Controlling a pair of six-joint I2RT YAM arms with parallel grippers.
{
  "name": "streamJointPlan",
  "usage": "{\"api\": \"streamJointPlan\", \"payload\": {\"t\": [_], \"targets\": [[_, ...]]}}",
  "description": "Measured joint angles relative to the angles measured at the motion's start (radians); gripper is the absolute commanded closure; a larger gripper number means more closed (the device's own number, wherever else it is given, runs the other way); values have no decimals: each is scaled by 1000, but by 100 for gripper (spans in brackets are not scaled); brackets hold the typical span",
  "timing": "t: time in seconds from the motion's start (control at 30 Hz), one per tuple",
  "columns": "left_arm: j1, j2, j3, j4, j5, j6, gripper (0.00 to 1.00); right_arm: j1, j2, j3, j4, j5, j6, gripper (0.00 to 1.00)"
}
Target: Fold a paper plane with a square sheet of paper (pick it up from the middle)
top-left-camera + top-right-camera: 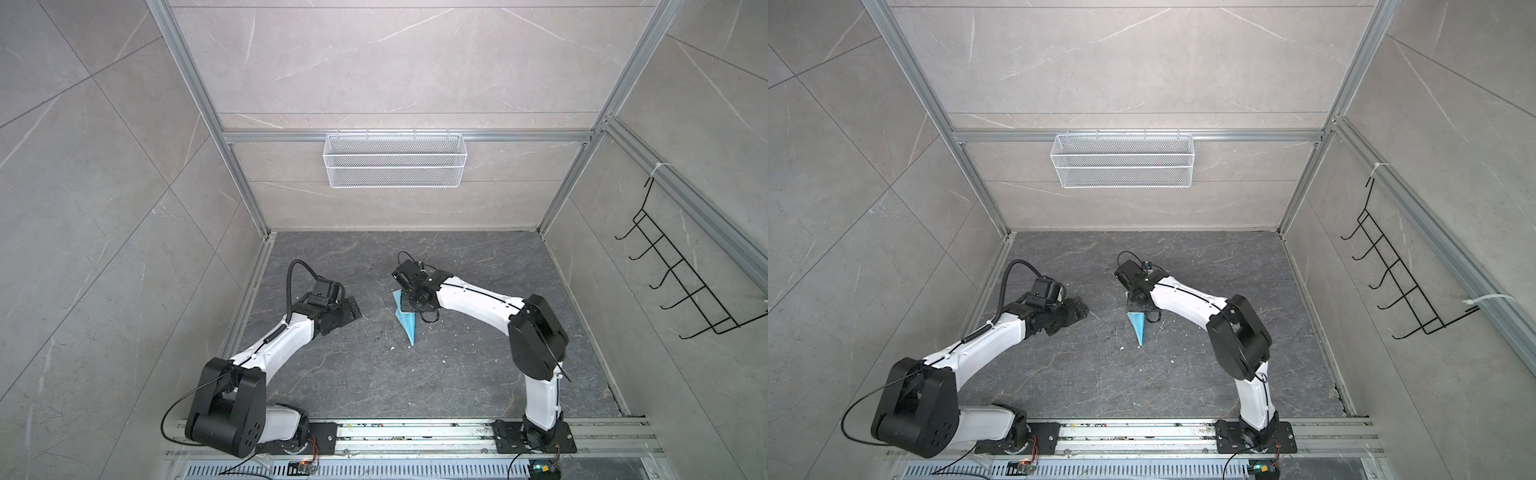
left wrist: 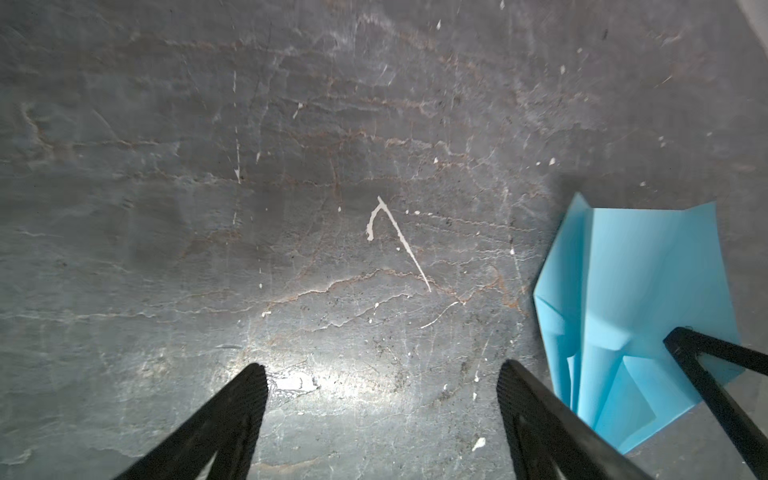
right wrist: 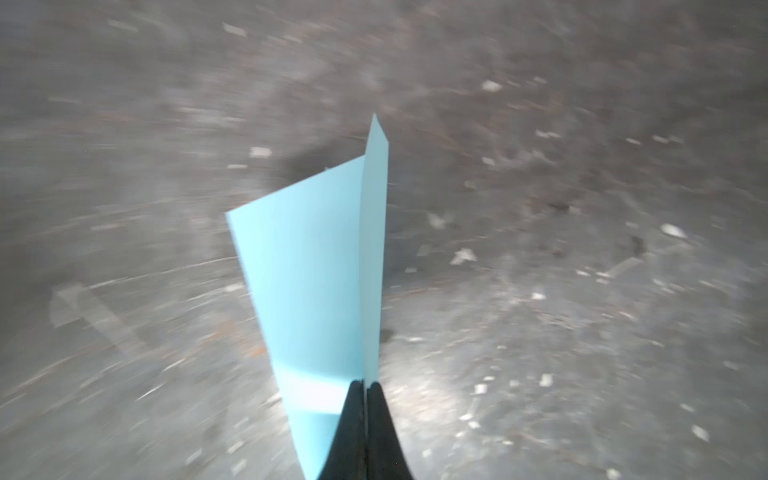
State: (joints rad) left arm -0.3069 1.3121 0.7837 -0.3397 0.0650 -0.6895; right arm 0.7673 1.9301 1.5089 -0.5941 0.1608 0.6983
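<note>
On the dark table (image 1: 457,374), a blue paper plane (image 1: 405,322) is pinched.
The right gripper (image 3: 366,386) squeezes the plane's fold; the left gripper (image 2: 382,369) sits beside the plane, fingers (image 2: 232,415) wide apart.

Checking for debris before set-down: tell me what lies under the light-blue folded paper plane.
Only dark grey veined tabletop with white specks shows around the light-blue folded paper plane, pinched by the shut right end effector. The patch directly beneath it is covered.
</note>
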Motion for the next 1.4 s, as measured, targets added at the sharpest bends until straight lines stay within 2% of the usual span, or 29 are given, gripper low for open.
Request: {"api": "streamJointPlan", "payload": {"t": [0.1,0.23,0.33,0.47,0.73,0.83,0.97,1.17,1.27,1.4], "targets": [[12,-56,-11,0,16,-3,10,0,-64,-69,167,-134,-19,97],[15,-85,-20,5,47,-7,10,0,-71,-161,372,-285,-11,97],[15,-85,-33,25,97,-14,16,-1,-60,-241,496,-361,13,96],[0,-79,-45,54,158,-30,18,-15,-48,-363,649,-431,47,96],[-129,-50,-46,129,184,-97,20,-66,-47,-510,821,-465,85,96],[-175,-28,-50,162,189,-131,27,-75,-47,-532,856,-466,95,95],[-232,82,-50,258,200,-175,39,-84,-47,-561,893,-475,105,96],[-251,182,-45,292,206,-200,42,-95,-47,-564,917,-480,115,95],[-251,210,-29,298,206,-205,48,-98,-47,-566,923,-481,118,95],[-257,249,-10,316,208,-207,53,-100,-46,-568,929,-486,119,95]]}}
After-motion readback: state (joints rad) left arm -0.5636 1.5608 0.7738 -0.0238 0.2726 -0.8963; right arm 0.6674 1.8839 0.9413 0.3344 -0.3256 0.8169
